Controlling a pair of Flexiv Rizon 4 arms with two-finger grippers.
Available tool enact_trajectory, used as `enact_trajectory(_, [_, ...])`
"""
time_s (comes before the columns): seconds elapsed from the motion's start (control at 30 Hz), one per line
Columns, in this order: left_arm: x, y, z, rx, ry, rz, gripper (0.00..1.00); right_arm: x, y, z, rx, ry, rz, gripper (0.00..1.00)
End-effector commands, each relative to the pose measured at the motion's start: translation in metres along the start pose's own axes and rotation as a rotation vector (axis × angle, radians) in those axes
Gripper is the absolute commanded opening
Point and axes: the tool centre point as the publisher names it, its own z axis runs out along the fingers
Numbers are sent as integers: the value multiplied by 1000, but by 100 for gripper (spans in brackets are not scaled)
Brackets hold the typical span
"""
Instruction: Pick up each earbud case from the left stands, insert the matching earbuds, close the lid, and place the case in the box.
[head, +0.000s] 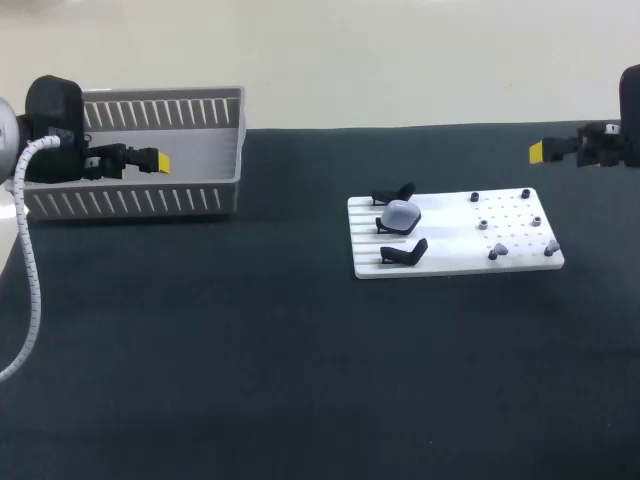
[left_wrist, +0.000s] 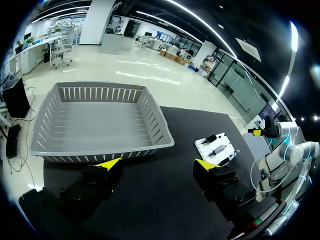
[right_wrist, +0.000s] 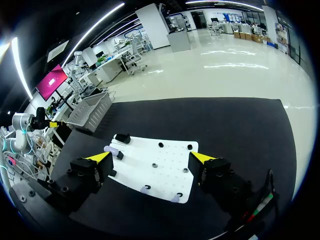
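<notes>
Box (head: 130, 201) at left rear of table (head: 250, 360), board (head: 450, 252) right of centre, case (head: 401, 214) on board's left

Left arm (head: 55, 118) and right arm (head: 630, 105) well apart, both jaws wide open.

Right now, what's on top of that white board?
On the white board: three black stands at its left, the middle one bearing a grey earbud case; small earbuds on its right. The stand under the case is mostly hidden.
</notes>
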Motion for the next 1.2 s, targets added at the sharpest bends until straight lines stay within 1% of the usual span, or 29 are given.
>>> enact_trajectory(0.03, [-1, -1, 0, -7, 5, -1, 100, 0, 0, 0, 2, 0, 0, 100])
enact_trajectory(0.6, [-1, -1, 0, -7, 5, -1, 100, 0, 0, 0, 2, 0, 0, 100])
enact_trajectory(0.63, [-1, -3, 0, 14, -1, 4, 100, 0, 0, 0, 2, 0, 0, 100])
enact_trajectory(0.73, [-4, -11, -1, 88, -21, 68, 100, 0, 0, 0, 2, 0, 0, 100])
enact_trajectory(0.87, [-7, -23, -2, 193, -50, 186, 100, 0, 0, 0, 2, 0, 0, 100])
enact_trajectory(0.9, [-8, -25, -2, 195, -52, 206, 100, 0, 0, 0, 2, 0, 0, 100])
enact_trajectory(0.93, [-8, -28, -1, 193, -49, 245, 100, 0, 0, 0, 2, 0, 0, 100])
enact_trajectory(1.0, [-9, -34, 2, 217, -37, 284, 100, 0, 0, 0, 2, 0, 0, 100])
enact_trajectory(1.07, [-9, -39, 5, 210, -33, 300, 100, 0, 0, 0, 2, 0, 0, 100])
enact_trajectory(1.1, [-10, -41, 6, 231, -30, 307, 100, 0, 0, 0, 2, 0, 0, 100])
enact_trajectory(1.2, [-9, -49, 8, 247, -31, 349, 100, 0, 0, 0, 2, 0, 0, 100])
